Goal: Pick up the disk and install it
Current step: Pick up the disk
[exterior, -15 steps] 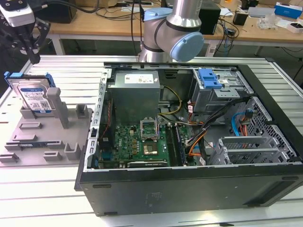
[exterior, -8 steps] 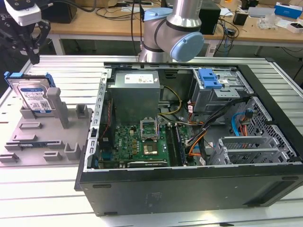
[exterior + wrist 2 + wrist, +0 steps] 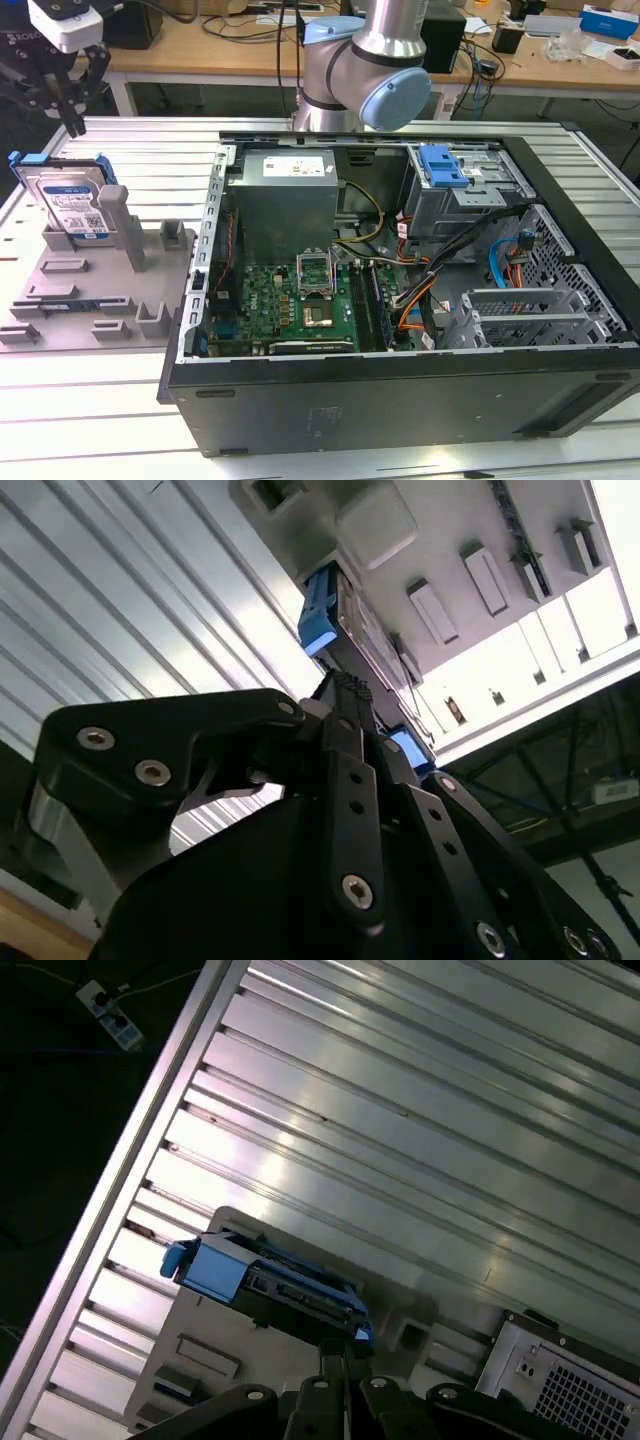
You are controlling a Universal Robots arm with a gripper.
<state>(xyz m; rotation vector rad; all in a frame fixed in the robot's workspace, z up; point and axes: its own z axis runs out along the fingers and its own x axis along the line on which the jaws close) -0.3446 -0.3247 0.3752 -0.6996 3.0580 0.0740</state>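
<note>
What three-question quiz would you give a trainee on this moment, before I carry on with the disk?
1. True or false: the disk stands on edge in the grey fixture plate, outside the open computer case.
2. Pick one. In the exterior view the gripper is: A) down inside the case; B) above the disk, at the exterior view's left; C) resting on the circuit board.
3. Fill in: the plastic frame along the disk's edges is coloured ____.

Key: 1 true; 2 B; 3 blue.
</note>
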